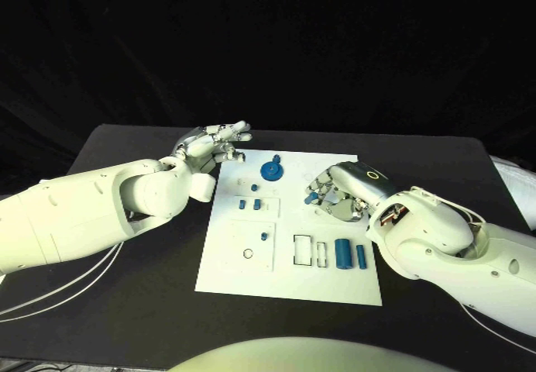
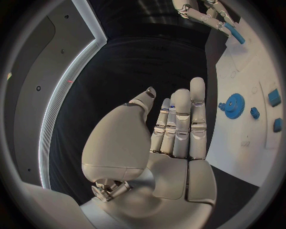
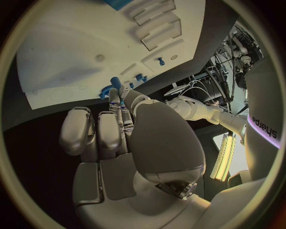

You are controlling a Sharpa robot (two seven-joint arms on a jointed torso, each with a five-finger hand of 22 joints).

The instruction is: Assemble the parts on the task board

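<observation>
**Right hand pinching a blue part over the board; left hand free at the board's far corner**

Head view: Your task board lies in the middle of the black table. A blue gear sits near the board's far edge, with small blue parts below it and two blue cylinders side by side near the right edge. Your left hand hangs at the board's far left corner, fingers spread and holding nothing. Your right hand is over the board's right side, fingers curled in, a small blue part at its fingertips.

Left wrist view: Your left hand shows straight fingers lying side by side, thumb apart, nothing in the palm. The blue gear rests on the board beside it. Across the board, your right hand holds a blue part in its fingertips.

Right wrist view: Your right hand has thumb and a finger closed on the blue part, the other fingers folded. The board lies beyond the fingertips; the part is held clear of it.
</observation>
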